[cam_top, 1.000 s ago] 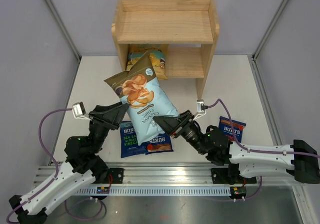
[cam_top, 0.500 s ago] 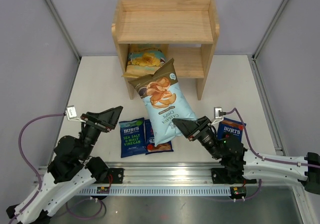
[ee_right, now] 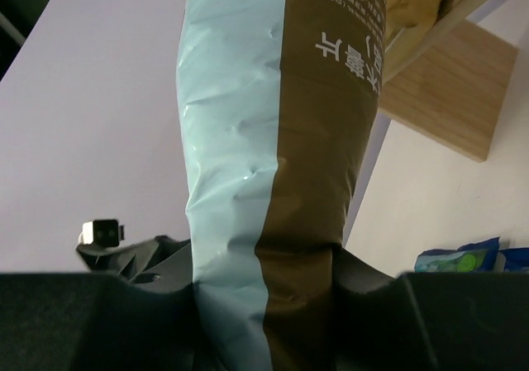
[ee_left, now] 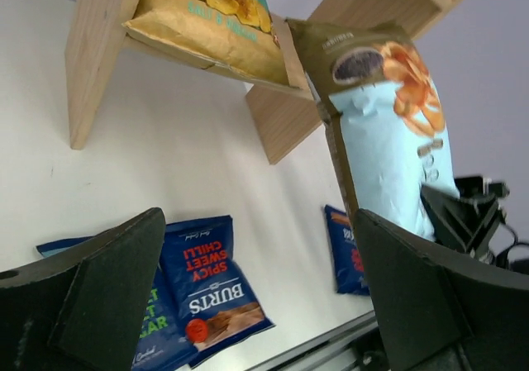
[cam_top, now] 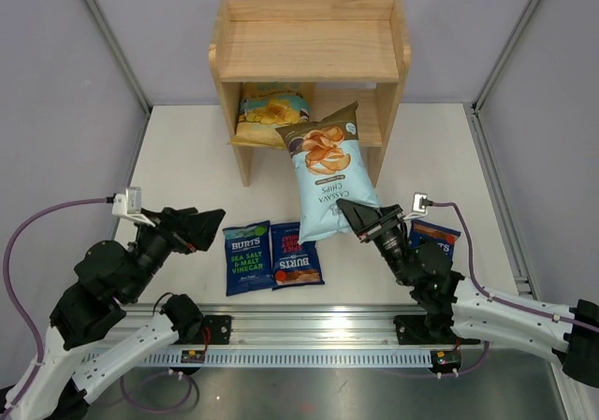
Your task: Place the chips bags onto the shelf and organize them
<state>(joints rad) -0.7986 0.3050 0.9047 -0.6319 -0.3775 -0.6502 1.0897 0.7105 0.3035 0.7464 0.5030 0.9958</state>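
Before the shelf's [cam_top: 309, 50] lower tier hangs the cassava bag [cam_top: 328, 175], its bottom clamped in the right gripper [ee_right: 264, 272], plain from both wrists. Left gripper [cam_top: 208, 230] gapes empty; one BURTS bag [cam_top: 436, 238] lies half-hidden behind the right arm.

so the wooden shelf [cam_top: 309, 50] stands at the back of the table [cam_top: 187, 158], two tiers, solid sides, low rim round the top one. the yellow-and-teal bag [cam_top: 271, 111] lies on the lower tier, left half, front edge poking out a bit. the pale blue cassava bag [cam_top: 328, 181] with the brown top is up off the table, held by its bottom end, printed side up, brown top tilted toward the right half of the lower tier. two dark blue BURTS bags lie flat side by side near the front, the sea salt one [cam_top: 247, 256] on the left, the spicy sweet chilli one [cam_top: 297, 254] right against it. the third BURTS bag [cam_top: 435, 236] lies well off to the right, partly hidden
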